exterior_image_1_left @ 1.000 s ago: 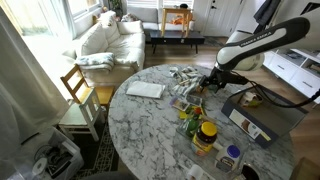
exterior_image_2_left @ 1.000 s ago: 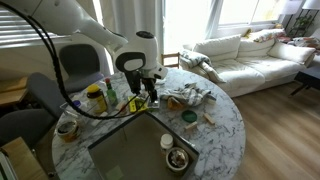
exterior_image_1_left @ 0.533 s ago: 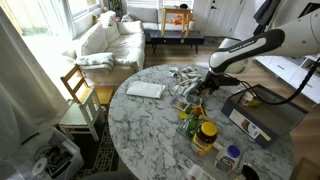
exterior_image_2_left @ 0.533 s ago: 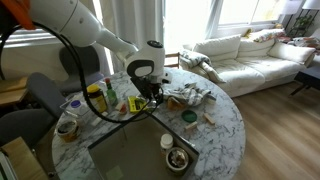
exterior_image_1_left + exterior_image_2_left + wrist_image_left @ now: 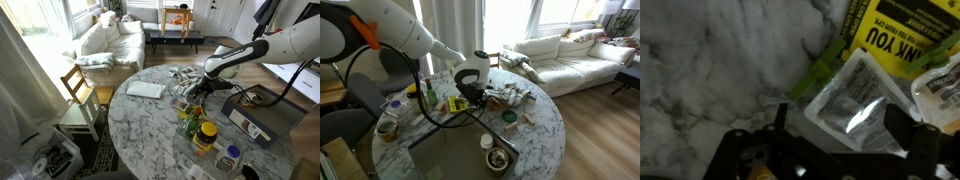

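My gripper [image 5: 842, 118] is low over a round marble table [image 5: 150, 130], at a heap of small packets [image 5: 185, 78]. In the wrist view a clear plastic packet [image 5: 845, 100] lies flat between my two spread fingers. A yellow printed card [image 5: 890, 35] and a green strip [image 5: 825, 65] lie just beyond it. The gripper shows in both exterior views [image 5: 197, 90] [image 5: 472, 97], pointing down at the near edge of the heap [image 5: 505, 97]. The fingers are open and hold nothing.
A white folded cloth [image 5: 145, 89], a green bottle [image 5: 192, 122], a yellow-lidded jar [image 5: 205, 135] and a grey box [image 5: 255, 118] stand on the table. A small bowl [image 5: 498, 158] sits near the edge. A wooden chair [image 5: 80, 95] and a white sofa [image 5: 570, 55] stand beyond.
The arm has swung toward the heap of packets and come down, bringing the gripper closer to the tabletop. Nothing on the table has moved.
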Controlling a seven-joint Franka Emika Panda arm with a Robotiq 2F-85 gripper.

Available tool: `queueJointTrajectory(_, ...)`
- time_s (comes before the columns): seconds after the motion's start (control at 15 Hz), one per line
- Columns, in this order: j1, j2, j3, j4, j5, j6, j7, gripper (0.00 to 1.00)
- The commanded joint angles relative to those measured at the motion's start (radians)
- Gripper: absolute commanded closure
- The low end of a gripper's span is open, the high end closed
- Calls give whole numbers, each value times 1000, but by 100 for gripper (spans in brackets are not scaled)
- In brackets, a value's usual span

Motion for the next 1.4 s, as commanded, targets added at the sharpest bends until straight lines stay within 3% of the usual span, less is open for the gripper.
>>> queueJointTrajectory(0.0, -33, 55, 26, 76, 16, -49, -34, 17)
queueJointTrajectory(0.07, -35, 63, 28, 88, 15, -59, -34, 24)
queueJointTrajectory(0.27, -37, 83, 27, 118, 9, -87, -35, 34)
queueJointTrajectory(0.33, -37, 89, 26, 128, 8, -98, -34, 45)
queueJointTrajectory(0.47, -37, 97, 23, 145, 8, -118, -30, 50)
queueJointTrajectory(0.53, -38, 100, 21, 153, 9, -125, -24, 62)
queueJointTrajectory(0.87, -50, 99, 15, 178, 35, -165, 31, 96)
queueJointTrajectory(1.0, -58, 95, 13, 186, 56, -193, 66, 100)
queueJointTrajectory(1.33, -85, 80, 15, 220, 157, -322, 194, 100)
